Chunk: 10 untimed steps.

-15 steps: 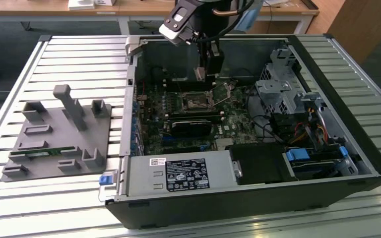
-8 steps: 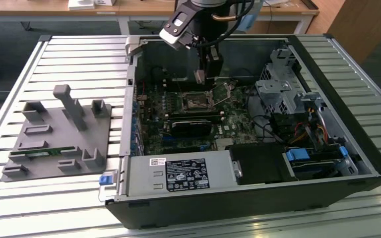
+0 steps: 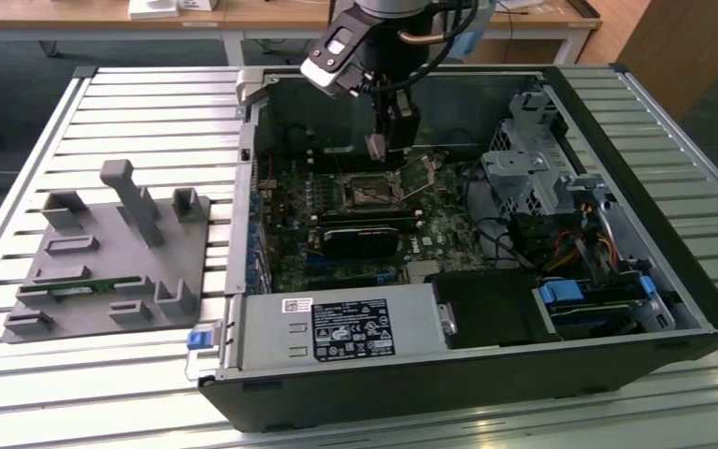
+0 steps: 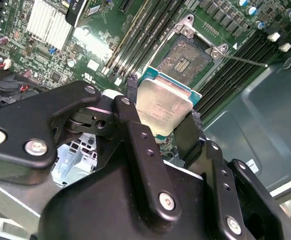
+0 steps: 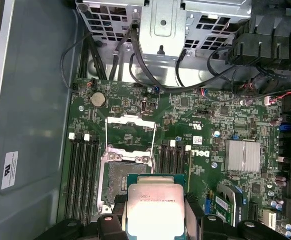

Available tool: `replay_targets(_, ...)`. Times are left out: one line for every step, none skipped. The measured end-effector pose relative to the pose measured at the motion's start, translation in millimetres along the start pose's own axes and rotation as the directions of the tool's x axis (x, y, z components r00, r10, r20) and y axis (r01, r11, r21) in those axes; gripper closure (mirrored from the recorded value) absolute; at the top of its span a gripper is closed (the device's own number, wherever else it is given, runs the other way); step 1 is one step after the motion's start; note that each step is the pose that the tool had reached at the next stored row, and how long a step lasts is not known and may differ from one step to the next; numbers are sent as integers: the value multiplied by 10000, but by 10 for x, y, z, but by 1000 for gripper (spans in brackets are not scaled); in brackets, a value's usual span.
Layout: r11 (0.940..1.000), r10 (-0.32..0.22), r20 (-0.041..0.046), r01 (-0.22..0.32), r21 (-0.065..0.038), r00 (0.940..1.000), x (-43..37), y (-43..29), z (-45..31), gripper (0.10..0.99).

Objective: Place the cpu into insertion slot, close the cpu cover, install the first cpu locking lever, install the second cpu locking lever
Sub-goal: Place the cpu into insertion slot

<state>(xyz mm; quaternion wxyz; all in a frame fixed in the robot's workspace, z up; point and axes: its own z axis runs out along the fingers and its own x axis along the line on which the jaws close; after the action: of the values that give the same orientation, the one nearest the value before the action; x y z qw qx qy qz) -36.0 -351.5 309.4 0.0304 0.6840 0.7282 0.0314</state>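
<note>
Silvery-grey metal is what you're looking at in both wrist views: the cpu (image 4: 163,107) (image 5: 155,207), pinched by its two opposite edges in your pincer (image 4: 163,102) (image 5: 155,205), with the black fingers (image 4: 188,135) pressed against either side of it. You're holding the chip flat-side out, its green edge showing round the metal top. In the exterior view your pincer (image 3: 380,150) hangs inside the open computer case (image 3: 459,383), above the green board (image 3: 334,224), with the chip raised clear of it. Just beside it sits the insertion slot (image 3: 366,190) (image 4: 185,57) (image 5: 121,177), uncovered, with its dark recessed centre showing; the chip isn't seated in it. In the first wrist view the cpu cover (image 5: 131,120) stands swung open on the far side of the socket, so you see board through its cut-out. In the second wrist view a thin metal lever (image 4: 245,61) sticks out past the socket's corner. The case rests on the slatted bench (image 3: 35,393), and a grey fixture block (image 3: 97,253) sits on the exterior view's left
</note>
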Motion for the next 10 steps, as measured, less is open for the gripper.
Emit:
replay_targets(10000,0,2,0,2,10000,0,0,1,545)
replay_targets(10000,0,0,0,0,10000,0,-1,7,545)
replay_targets(10000,1,1,-1,-2,10000,0,-1,12,545)
replay_targets(10000,0,0,0,-2,10000,0,-2,20,545)
replay_targets(10000,0,6,0,-1,10000,0,-3,30,545)
replay_targets(10000,-1,7,1,0,10000,0,-4,44,545)
replay_targets(10000,1,8,-1,0,10000,3,-6,62,545)
replay_targets(10000,2,9,-2,0,10000,12,-7,76,545)
replay_targets(10000,1,8,-1,-1,10000,25,-7,90,545)
replay_targets(10000,0,6,0,-1,10000,42,-7,102,545)
